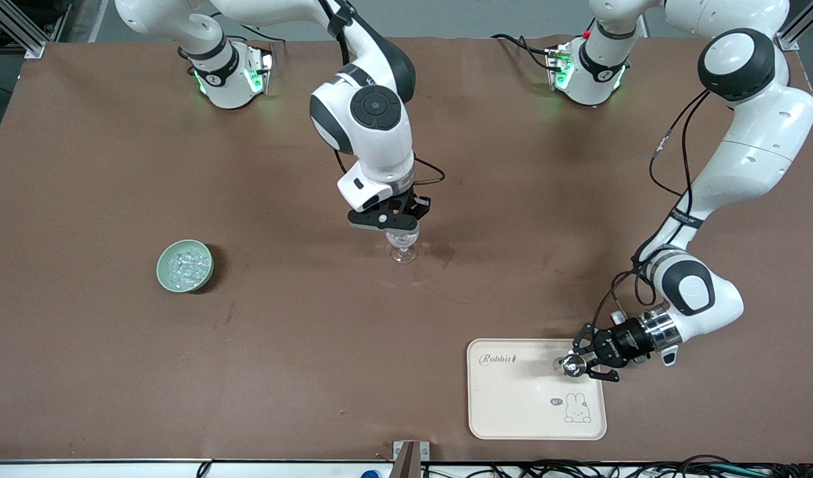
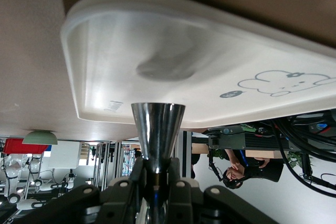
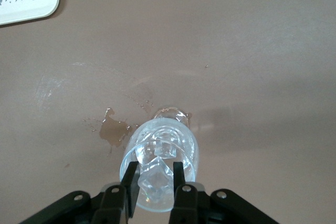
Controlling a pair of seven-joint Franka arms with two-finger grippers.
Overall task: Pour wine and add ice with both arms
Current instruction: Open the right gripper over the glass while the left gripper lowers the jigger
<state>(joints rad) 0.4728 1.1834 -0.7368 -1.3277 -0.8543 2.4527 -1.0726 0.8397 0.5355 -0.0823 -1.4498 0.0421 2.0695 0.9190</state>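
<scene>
At the right arm's end of the surface you have the pale green bowl with its heap of ice, well apart from everything else. Those cubes are small, hard and likely wet and slick, so pinch one across flat faces, squarely, or it may squirt out.

Moving along, the right claw hovers over the stemmed glass near the middle, clamped on one ice cube above the glass mouth; more ice already lies inside. The glass is thin, top-heavy on its narrow foot and easily tipped, so lower nothing against its rim. A brown spill sits just beside the foot, which may make it slide.

Further along, the left claw is clamped on a small shiny metal cup above the cream tray, near its edge. The cup is stiff, smooth and light. Nothing stands between bowl and glass.
</scene>
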